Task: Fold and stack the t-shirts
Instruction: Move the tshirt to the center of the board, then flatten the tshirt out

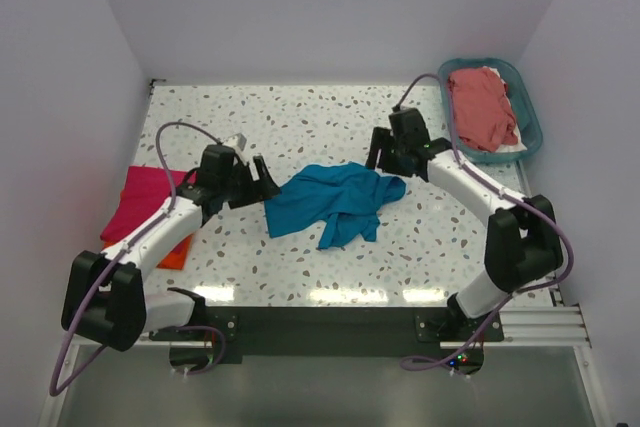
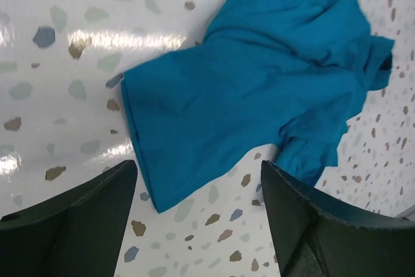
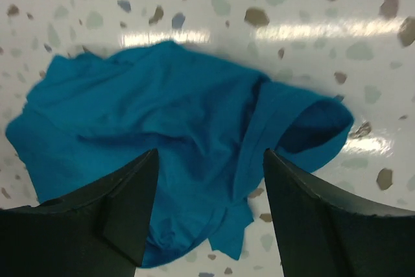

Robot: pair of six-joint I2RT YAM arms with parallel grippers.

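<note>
T-shirt lies between left claw and right claw.

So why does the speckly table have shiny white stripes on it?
Top external view: reflected light streaks the white speckled table along its near edge. Left wrist view: a similar bright streak lies beside the crumpled teal blue cotton t-shirt. Right wrist view: glare runs beyond the shirt; its sleeve opening is shadowed.

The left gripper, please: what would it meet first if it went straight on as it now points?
Probably the near edge of the teal t-shirt, crumpled just ahead of the left gripper and its open jaws; its height above the table is unclear.
</note>
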